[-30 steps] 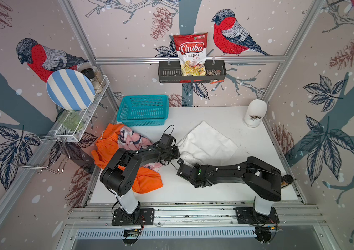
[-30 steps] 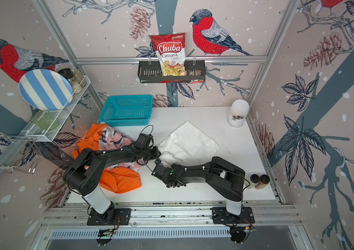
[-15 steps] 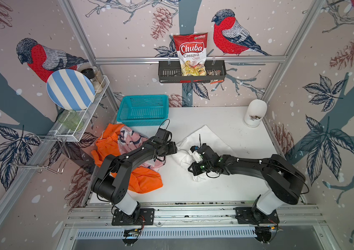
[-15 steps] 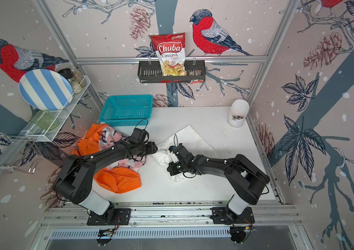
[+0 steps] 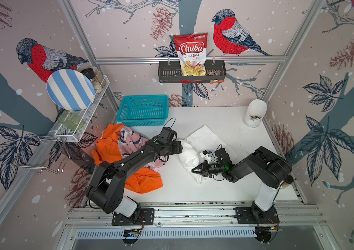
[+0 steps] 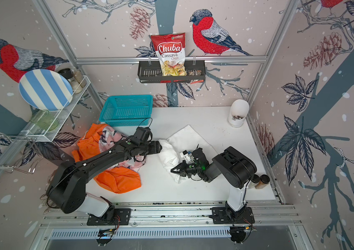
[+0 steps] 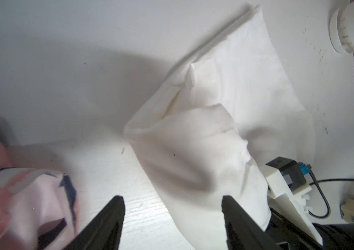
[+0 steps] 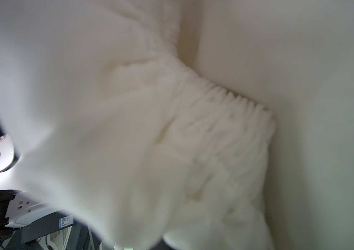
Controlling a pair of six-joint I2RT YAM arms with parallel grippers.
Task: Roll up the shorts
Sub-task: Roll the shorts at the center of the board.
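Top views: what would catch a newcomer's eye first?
The bright orange shorts stand out, heaped with the pink shark-print pair at the table's left edge under the left arm. Next, the red chips bag in the rack on the back wall, and the white shorts bunched mid-table.

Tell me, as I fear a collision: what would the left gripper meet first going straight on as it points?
Probably the plain white fabric shorts, bunched just ahead of the open left gripper, though depth is unclear.
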